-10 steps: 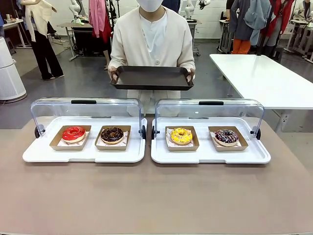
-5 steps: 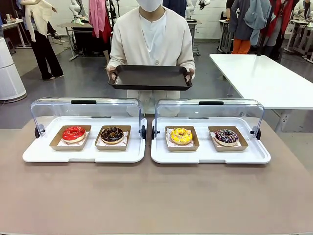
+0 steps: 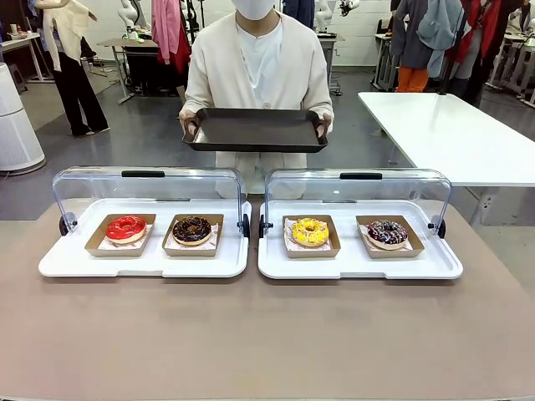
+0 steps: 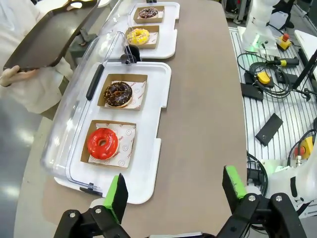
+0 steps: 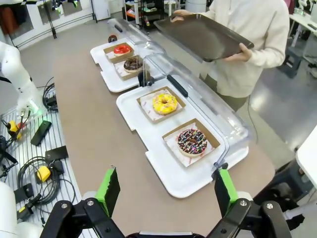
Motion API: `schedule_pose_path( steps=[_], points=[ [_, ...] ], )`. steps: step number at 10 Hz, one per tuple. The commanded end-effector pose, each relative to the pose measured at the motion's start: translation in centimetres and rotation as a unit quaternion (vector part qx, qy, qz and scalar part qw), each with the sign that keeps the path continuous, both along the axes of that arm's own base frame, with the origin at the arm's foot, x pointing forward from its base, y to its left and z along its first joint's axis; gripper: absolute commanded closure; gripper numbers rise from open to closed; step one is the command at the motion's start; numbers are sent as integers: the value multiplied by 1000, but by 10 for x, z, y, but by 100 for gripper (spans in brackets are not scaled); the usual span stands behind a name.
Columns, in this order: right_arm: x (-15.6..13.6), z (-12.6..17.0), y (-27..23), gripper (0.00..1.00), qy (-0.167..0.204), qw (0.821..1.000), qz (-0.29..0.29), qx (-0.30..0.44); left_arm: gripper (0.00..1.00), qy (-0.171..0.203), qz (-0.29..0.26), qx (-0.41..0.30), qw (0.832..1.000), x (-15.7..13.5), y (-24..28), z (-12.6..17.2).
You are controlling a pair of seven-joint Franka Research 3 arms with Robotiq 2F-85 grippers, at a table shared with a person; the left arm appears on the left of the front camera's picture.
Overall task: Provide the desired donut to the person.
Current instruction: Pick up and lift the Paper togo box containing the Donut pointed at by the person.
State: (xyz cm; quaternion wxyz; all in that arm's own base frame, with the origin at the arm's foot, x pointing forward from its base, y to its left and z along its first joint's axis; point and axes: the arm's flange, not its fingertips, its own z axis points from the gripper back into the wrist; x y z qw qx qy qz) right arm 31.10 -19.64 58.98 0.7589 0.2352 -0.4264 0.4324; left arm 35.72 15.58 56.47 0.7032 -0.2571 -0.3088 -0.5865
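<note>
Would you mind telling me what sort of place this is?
Probably a robotics lab staged as a donut counter: donuts in clear-lidded trays, an emergency-stop box beside the table, and a person holding a serving tray.

Left gripper (image 4: 174,187) hung up high, jaws spread wide, nothing between them; right gripper (image 5: 167,187) hovered likewise, gaping, empty.
</note>
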Motion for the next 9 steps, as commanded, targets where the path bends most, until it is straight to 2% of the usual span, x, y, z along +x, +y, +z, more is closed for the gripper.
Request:
schedule_pose_path(
  steps=[1, 9],
  points=[
    [1, -1, 0, 0, 0, 1000, -2, 0, 0, 2, -7, 7, 1000, -2, 1, 2],
    [1, -1, 0, 0, 0, 1000, -2, 0, 0, 2, -7, 7, 1000, -2, 1, 2]
  ],
)
